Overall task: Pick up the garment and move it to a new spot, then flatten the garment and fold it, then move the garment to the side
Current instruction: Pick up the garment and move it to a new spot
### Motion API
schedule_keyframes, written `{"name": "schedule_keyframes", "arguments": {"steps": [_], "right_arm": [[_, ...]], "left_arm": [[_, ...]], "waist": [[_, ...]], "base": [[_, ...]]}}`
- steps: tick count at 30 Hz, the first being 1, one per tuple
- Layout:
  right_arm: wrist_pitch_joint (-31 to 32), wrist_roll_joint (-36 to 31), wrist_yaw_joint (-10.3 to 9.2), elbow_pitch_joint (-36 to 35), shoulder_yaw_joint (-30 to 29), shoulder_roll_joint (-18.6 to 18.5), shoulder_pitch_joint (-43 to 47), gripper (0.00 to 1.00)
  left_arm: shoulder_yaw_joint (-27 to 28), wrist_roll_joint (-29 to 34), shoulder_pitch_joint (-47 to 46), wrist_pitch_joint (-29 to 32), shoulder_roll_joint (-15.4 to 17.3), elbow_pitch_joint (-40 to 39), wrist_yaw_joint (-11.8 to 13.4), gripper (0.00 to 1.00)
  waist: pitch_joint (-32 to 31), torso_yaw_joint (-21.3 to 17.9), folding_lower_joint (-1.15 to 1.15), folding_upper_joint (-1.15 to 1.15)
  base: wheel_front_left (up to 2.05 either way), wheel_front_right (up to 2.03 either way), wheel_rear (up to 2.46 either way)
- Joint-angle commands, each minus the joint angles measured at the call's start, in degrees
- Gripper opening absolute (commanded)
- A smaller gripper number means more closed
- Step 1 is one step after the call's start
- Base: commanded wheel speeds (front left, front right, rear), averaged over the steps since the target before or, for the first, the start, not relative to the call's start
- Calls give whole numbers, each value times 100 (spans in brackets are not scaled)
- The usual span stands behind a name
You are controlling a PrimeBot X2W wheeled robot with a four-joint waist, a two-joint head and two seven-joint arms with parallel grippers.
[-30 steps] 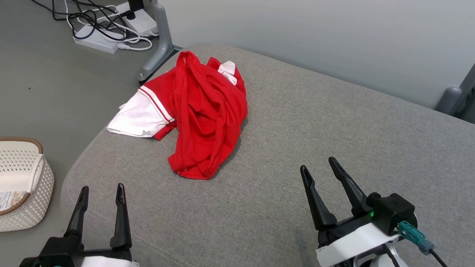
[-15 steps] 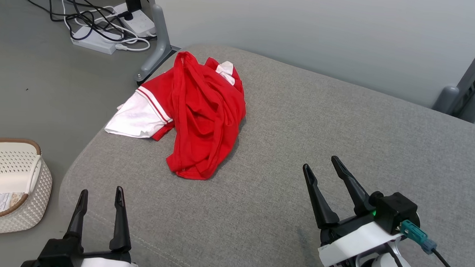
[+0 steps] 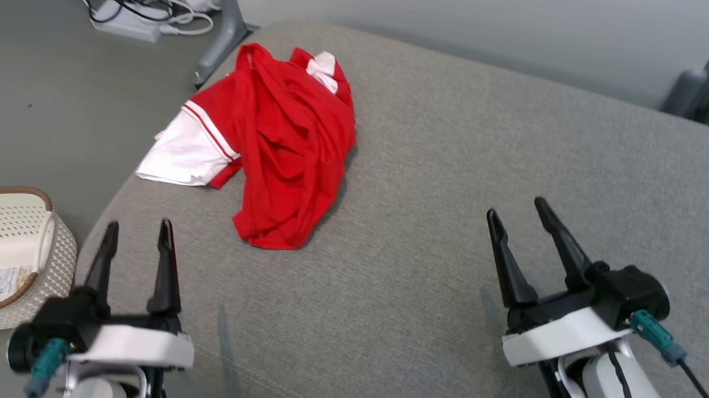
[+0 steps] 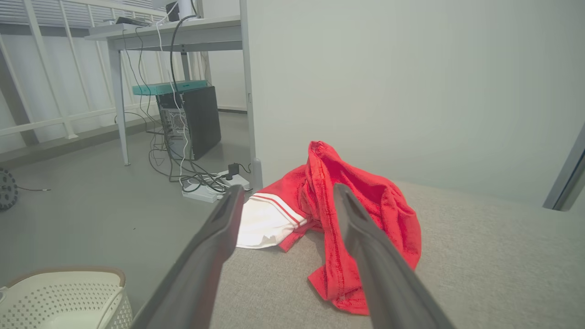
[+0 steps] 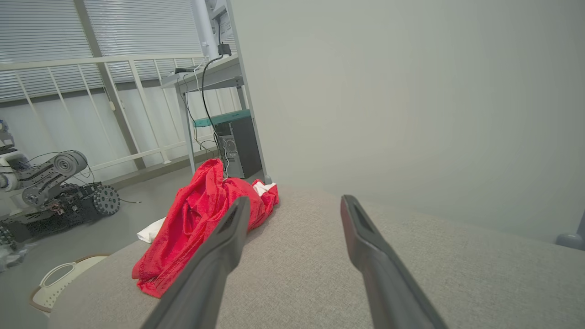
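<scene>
A red shirt (image 3: 285,136) lies in a crumpled heap on a grey couch (image 3: 451,167). It sits at the far left corner of the couch. One part of the shirt is white with thin red stripes. That white part sticks out over the left edge of the couch. The rest of the couch top is bare grey cloth.

The left gripper (image 3: 138,223) is at the near left edge of the couch. Its two dark fingers (image 3: 164,268) are spread apart and hold nothing. They point toward the shirt, which is well apart from them. In the left wrist view the shirt shows in the gap between the two fingers, farther along the couch.

The right gripper (image 3: 516,206) is over the near right part of the couch. Its fingers (image 3: 504,259) are spread apart too, and nothing is between them. It is well apart from the shirt, which lies off to its left.

A white basket (image 3: 58,270) with a brown rim stands on the grey floor, just left of the couch and near the left gripper. Beyond the far corner of the couch, a white power strip (image 3: 128,27) and a tangle of black and white cables lie on the floor. A grey metal leg (image 3: 218,31) stands beside them, close to the shirt.
</scene>
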Motion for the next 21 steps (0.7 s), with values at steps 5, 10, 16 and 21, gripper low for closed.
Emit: {"name": "schedule_keyframes", "arguments": {"steps": [5, 10, 16, 21], "right_arm": [[-30, -270, -2, -182, -146, -76, -371, 100], [-30, -416, -2, -307, -200, -133, -571, 100], [-30, -517, -2, -382, -215, -187, -662, 100], [-30, -603, -2, -456, -230, -237, -720, 100]], "left_arm": [[311, -76, -858, -3, 290, 512, -420, 100], [358, -220, -1843, 181, 765, 1295, -644, 100], [395, -579, -2813, 856, 1186, 1905, -759, 100], [356, -953, -3666, 1715, 1495, 2495, -806, 100]], "waist": [[807, -540, 0, 0], [1244, -834, 0, 0], [1558, -1053, 0, 0], [1810, -1200, 0, 0]], "base": [[0, 0, 0], [0, 0, 0], [0, 0, 0], [0, 0, 0]]}}
